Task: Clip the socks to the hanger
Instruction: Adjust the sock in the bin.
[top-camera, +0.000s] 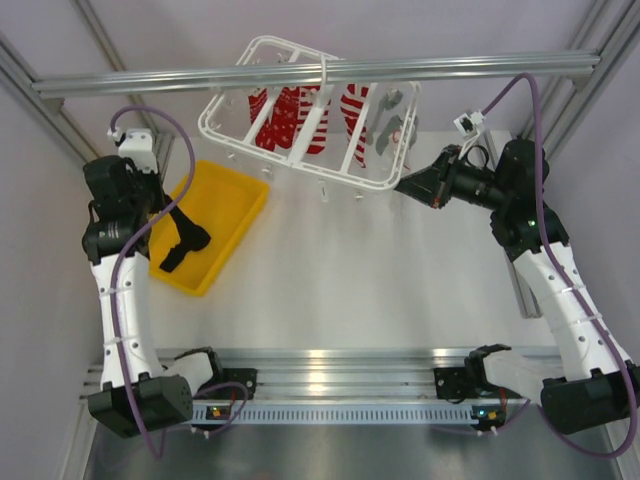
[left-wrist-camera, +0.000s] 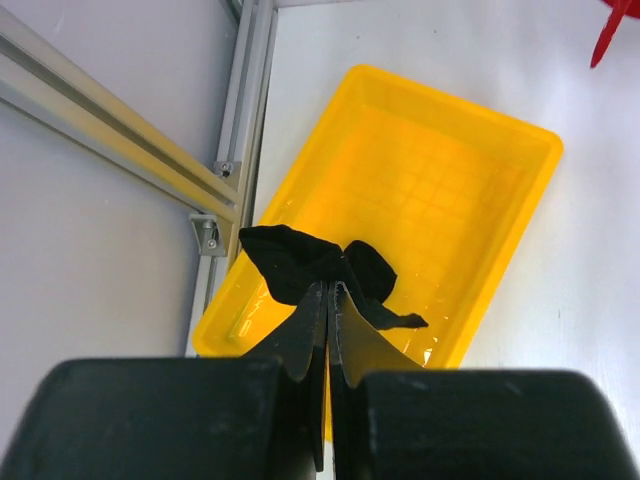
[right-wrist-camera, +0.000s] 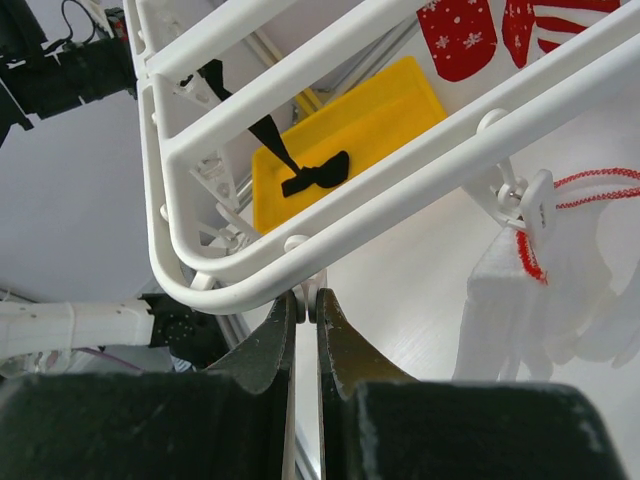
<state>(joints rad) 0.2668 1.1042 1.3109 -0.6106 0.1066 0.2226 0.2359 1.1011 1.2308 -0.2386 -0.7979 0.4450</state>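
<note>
A black sock (top-camera: 186, 242) hangs limp from my left gripper (top-camera: 168, 222) above the yellow tray (top-camera: 235, 192). In the left wrist view the left gripper (left-wrist-camera: 330, 288) is shut on the sock (left-wrist-camera: 295, 262), which bunches at the fingertips. The white hanger (top-camera: 240, 141) hangs tilted from the top bar. My right gripper (top-camera: 401, 185) is at its right front corner. In the right wrist view the right gripper (right-wrist-camera: 310, 297) is shut on a small white clip (right-wrist-camera: 311, 288) under the hanger frame (right-wrist-camera: 400, 190). The sock also shows far off in that view (right-wrist-camera: 315, 175).
Red-and-white socks (top-camera: 300, 115) and a grey-white garment (top-camera: 390, 125) hang on the hanger; the garment also shows in the right wrist view (right-wrist-camera: 550, 300). An aluminium bar (top-camera: 320, 73) crosses the top. Frame posts stand at the left (left-wrist-camera: 150, 150) and right edges.
</note>
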